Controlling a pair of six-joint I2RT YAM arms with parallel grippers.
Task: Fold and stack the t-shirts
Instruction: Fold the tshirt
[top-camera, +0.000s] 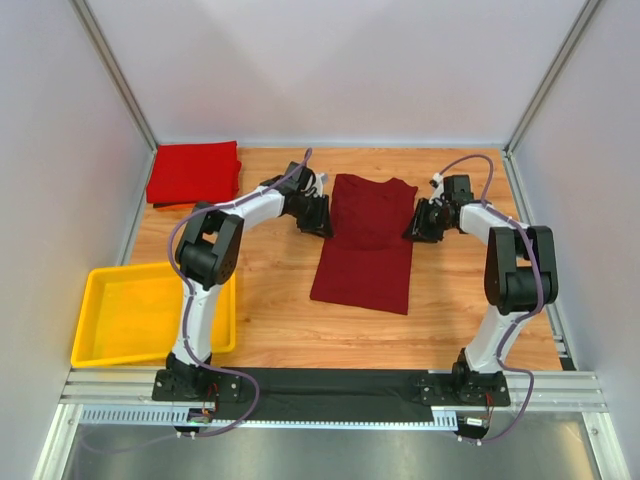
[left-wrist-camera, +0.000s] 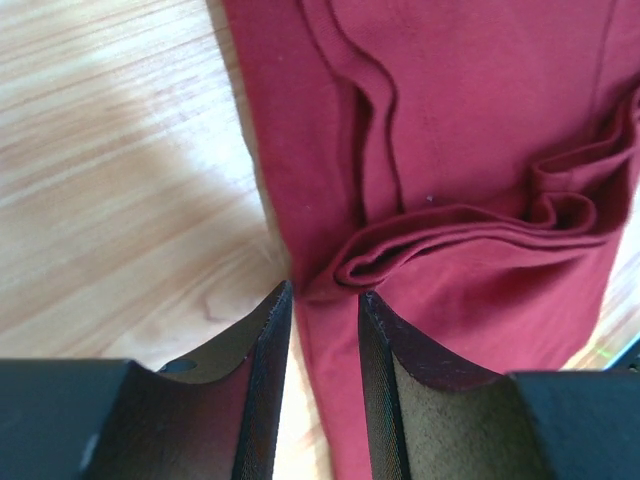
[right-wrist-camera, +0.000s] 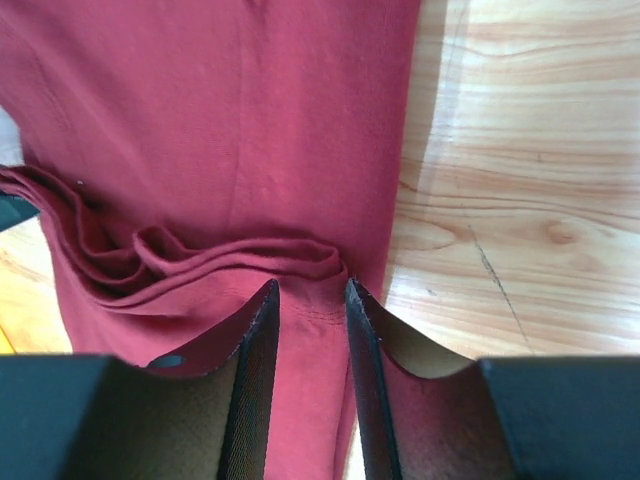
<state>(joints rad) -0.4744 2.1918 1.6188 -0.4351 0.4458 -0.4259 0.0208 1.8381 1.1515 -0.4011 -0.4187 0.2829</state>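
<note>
Yel. tray (top-camera: 140, 318); maroon tee (top-camera: 365, 255) outside

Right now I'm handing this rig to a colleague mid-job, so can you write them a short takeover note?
Left gripper: closed to a narrow gap on the left edge of the maroon t-shirt, at a bunched crease.
Right gripper: the same on its right edge.
The maroon t-shirt lies mid-table as a long strip, sleeves folded in, only partly folded.
The bright red t-shirt sits folded in the far-left corner.
Done: the red one is folded.
Left: finish folding the maroon one, then stack the two.
</note>
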